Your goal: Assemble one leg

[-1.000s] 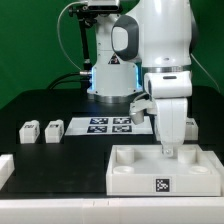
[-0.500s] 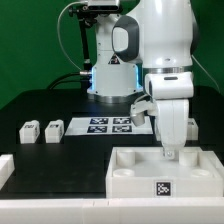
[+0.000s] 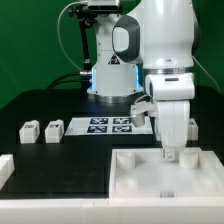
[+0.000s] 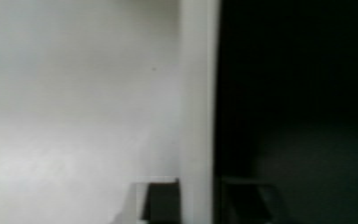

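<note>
My gripper (image 3: 170, 153) reaches straight down onto the large white tray-like part (image 3: 135, 175) at the front of the exterior view. In the wrist view my gripper (image 4: 199, 203) has a dark finger on each side of the part's thin raised wall (image 4: 197, 90) and is shut on it. Two legs, small white blocks (image 3: 28, 130) (image 3: 52, 129), stand side by side on the black table at the exterior view's left, well apart from the gripper. Their marker faces do not show clearly.
The marker board (image 3: 112, 125) lies flat behind the tray-like part, in front of the arm's base (image 3: 110, 80). Another white part (image 3: 5, 168) shows at the exterior view's lower left edge. A small white piece (image 3: 190, 126) sits right of the gripper.
The tray-like part has slid toward the front of the exterior view with the gripper on its wall. Its front marker has almost dropped out of sight. The legs have not moved.
</note>
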You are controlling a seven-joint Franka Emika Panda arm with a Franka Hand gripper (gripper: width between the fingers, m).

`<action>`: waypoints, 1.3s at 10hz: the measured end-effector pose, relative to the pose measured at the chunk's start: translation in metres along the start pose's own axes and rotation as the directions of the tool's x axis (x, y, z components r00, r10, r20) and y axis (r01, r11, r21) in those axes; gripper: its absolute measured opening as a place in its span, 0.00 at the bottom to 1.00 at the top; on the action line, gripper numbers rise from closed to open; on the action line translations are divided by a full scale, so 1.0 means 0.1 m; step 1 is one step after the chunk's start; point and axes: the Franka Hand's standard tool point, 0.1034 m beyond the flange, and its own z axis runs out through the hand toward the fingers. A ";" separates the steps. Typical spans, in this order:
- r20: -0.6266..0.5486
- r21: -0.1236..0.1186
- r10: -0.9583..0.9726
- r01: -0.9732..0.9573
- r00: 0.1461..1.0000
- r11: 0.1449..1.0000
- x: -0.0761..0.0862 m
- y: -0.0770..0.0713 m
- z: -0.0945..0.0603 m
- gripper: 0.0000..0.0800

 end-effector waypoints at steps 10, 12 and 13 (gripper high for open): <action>0.000 0.003 0.000 0.000 1.000 1.000 0.00 -0.01 0.02 0.81; -0.004 -0.010 0.041 -0.041 0.999 0.999 0.05 -0.02 -0.10 0.81; -0.011 -0.025 0.102 -0.102 0.995 0.994 0.14 -0.10 -0.26 0.81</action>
